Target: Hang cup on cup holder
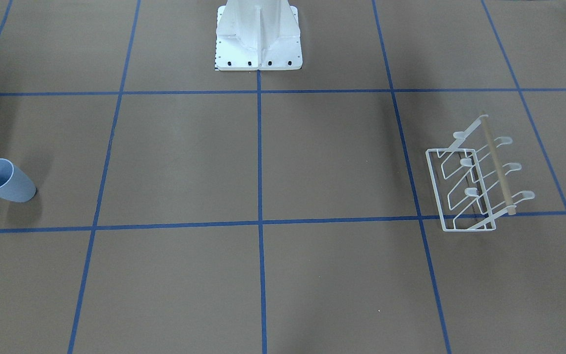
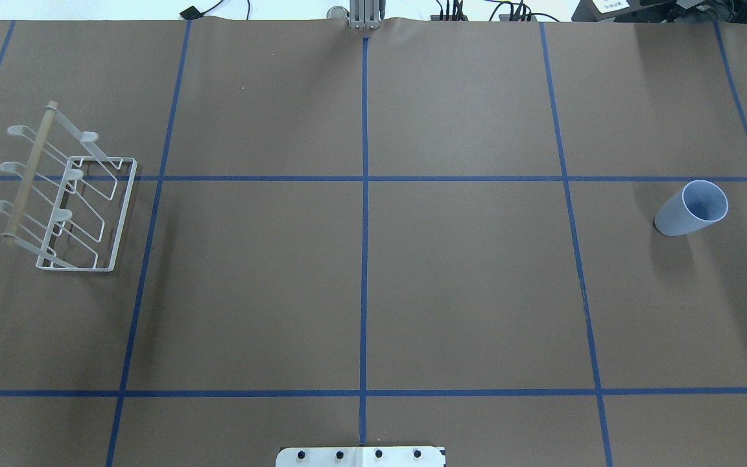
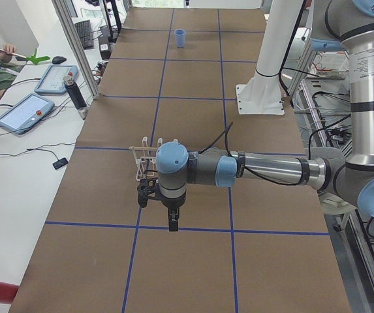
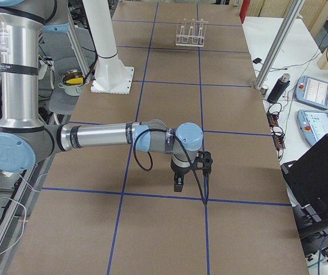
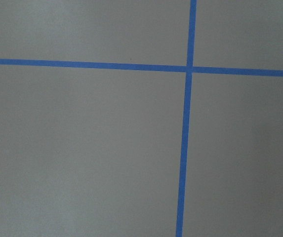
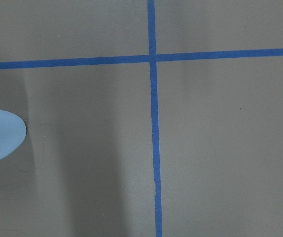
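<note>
**A:** Where is the cup for you?

**B:** I have the cup [image 2: 691, 209] standing rim up at the far right of the table [image 2: 360, 292], on my right arm's side; the cup holder [image 2: 69, 194] is well apart from it at the far left; its prongs [image 2: 20, 131] are all bare.

**A:** And the fingers?

**B:** I cannot tell whether they are wide or narrow; the left gripper [image 3: 172, 225] and right gripper [image 4: 178, 186] show only in the side views, each pointing down over bare table; the cup is plainly in neither.

**A:** How will it handle?

**B:** I judge it light and stiff, thin plastic that a hard squeeze could flex; the matte wall should give some grip, but the taper may let it slide out toward the narrow base; I'd take it with the right gripper across the wall, about halfway down, gently; it has to go mouth down over a prong, so I'd keep the rim end free.
</note>
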Robot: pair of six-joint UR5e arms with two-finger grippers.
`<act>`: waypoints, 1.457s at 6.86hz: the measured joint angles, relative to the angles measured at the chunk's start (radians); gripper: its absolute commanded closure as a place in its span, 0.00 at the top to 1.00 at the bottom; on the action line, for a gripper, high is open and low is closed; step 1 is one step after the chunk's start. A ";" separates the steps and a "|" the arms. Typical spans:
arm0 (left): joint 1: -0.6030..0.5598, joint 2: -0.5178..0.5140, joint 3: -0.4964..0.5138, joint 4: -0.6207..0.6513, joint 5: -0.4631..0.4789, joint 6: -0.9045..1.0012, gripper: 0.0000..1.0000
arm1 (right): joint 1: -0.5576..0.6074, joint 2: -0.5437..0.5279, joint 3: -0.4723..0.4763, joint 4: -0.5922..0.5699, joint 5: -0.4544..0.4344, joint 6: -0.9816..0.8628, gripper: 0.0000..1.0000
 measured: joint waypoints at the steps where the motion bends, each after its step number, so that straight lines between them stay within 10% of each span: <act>1: 0.000 -0.001 0.000 0.000 -0.001 0.002 0.99 | 0.000 0.015 0.016 -0.001 -0.008 0.000 1.00; 10: 0.000 -0.023 0.014 -0.097 -0.077 0.000 0.98 | -0.250 0.159 -0.009 0.128 0.030 0.053 1.00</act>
